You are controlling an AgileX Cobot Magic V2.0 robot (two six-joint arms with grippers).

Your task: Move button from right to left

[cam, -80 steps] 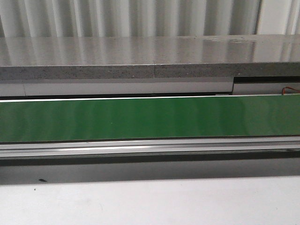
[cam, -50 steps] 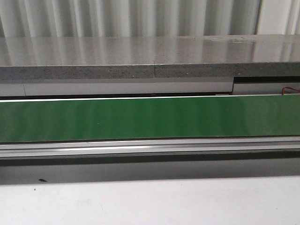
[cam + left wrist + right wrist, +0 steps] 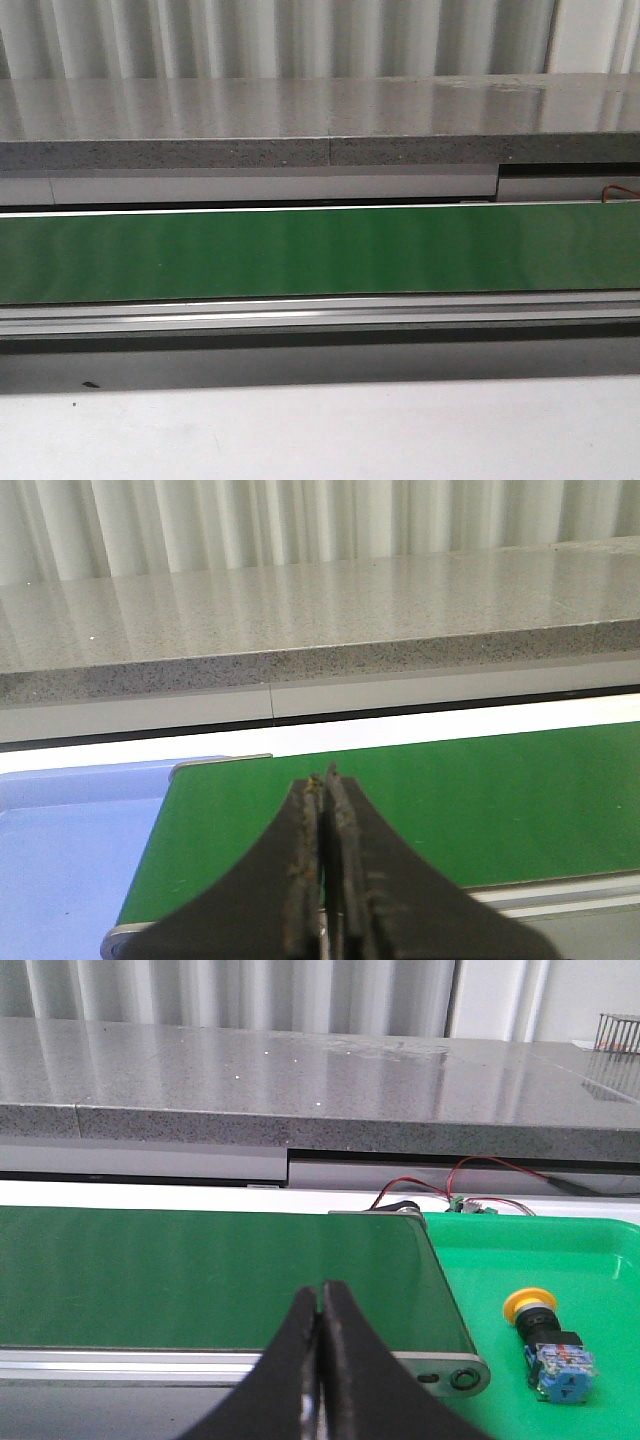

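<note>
An industrial workshop or factory test cell. A green conveyor belt (image 3: 320,253) in an aluminium frame (image 3: 320,315) runs left to right across the scene. Behind it stands a long grey speckled stone ledge (image 3: 300,120) before corrugated metal wall cladding (image 3: 280,38). Exposed red and black wiring (image 3: 455,1185) sits at the belt's right end, beside a green tray (image 3: 600,1290).

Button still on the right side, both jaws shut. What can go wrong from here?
1. The right gripper is shut; approaching the button that way would knock it instead of gripping it.
2. The button lies on its side in the green tray, so its round cap may roll away.
</note>
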